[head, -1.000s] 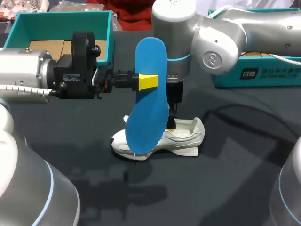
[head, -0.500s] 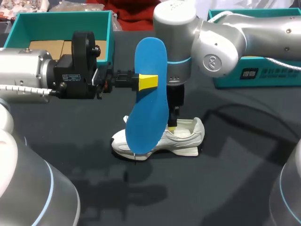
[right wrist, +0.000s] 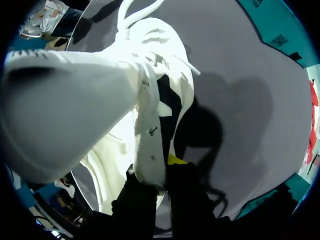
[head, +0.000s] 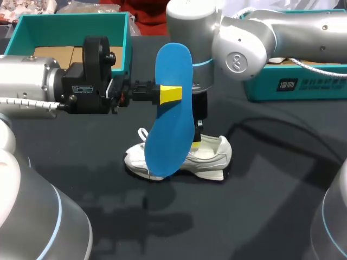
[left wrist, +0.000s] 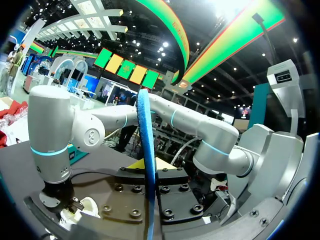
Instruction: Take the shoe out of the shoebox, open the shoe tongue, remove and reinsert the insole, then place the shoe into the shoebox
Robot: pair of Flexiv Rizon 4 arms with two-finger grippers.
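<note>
A white shoe (head: 211, 158) lies on the dark table, toe to the left, partly hidden behind a blue insole (head: 171, 108). My left gripper (head: 169, 93) comes in from the left and is shut on the insole, holding it upright above the table. In the left wrist view the insole (left wrist: 146, 150) stands edge-on between the fingers. My right gripper (head: 197, 140) reaches straight down into the shoe's opening. In the right wrist view my right gripper (right wrist: 159, 176) is shut on the thin white edge of the shoe's tongue (right wrist: 150, 145).
An open teal shoebox (head: 70, 24) stands at the back left. A second teal box part (head: 293, 86) lies at the back right, under my right arm. Dark bare table spreads in front of the shoe.
My right gripper has closed on the shoe's tongue. The right arm and the shoe have shifted slightly to the left. The left arm and the insole have not moved.
</note>
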